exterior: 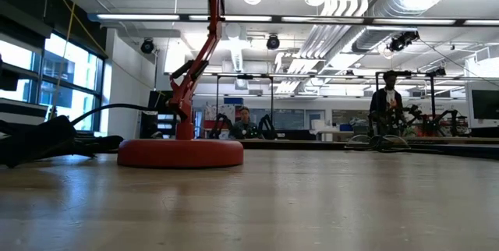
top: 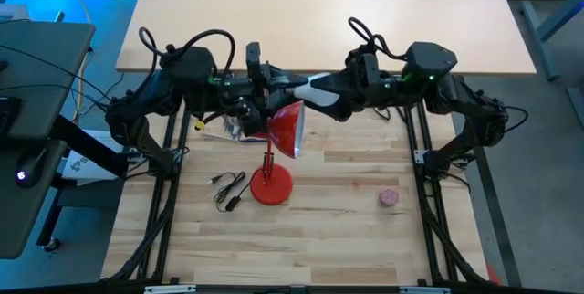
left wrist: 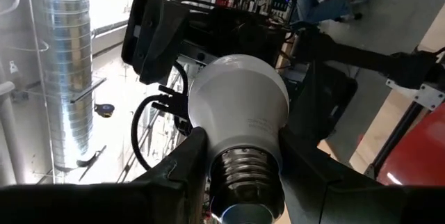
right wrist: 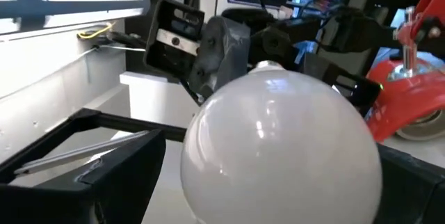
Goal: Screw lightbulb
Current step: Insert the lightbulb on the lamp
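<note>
Wooden bench lying below both arms. Left pincer clamping lightbulb at threaded base; right pincer standing spread around glass dome. Bulb likely light, smooth, fragile: gripping metal base seems safest.

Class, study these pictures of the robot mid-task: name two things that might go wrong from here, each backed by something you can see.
1. The left gripper pinches the lightbulb only at its screw base, so it might tilt or slip during a handover.
2. The right gripper stands open around the smooth glass globe; closing off-centre might squeeze it out, and the red lamp sits close beside both arms.
</note>
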Robot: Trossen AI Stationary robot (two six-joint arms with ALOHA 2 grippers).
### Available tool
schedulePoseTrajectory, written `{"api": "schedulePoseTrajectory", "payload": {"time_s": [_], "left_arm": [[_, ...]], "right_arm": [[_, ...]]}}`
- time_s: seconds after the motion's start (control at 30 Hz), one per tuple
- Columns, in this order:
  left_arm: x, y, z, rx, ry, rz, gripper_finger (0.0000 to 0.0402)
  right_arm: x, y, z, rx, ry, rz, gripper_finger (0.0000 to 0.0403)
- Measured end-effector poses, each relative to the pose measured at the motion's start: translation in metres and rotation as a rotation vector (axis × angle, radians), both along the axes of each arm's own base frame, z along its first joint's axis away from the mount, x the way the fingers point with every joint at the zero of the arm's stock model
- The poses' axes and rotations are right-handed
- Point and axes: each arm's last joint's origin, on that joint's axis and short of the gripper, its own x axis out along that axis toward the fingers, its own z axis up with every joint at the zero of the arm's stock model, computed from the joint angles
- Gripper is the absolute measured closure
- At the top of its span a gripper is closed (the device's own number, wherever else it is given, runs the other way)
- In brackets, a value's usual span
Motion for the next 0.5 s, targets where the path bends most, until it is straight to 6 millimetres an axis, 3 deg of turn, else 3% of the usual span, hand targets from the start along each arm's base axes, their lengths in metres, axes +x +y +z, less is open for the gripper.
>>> {"api": "schedulePoseTrajectory", "payload": {"time_s": [0.5], "left_arm": [[-0.012,-0.007,0.003,-0.023,0.013,0.007,0.0274]], "right_arm": [[0.0,0.0,-0.001,-0.028,0.01,0.005,0.0009]]}}
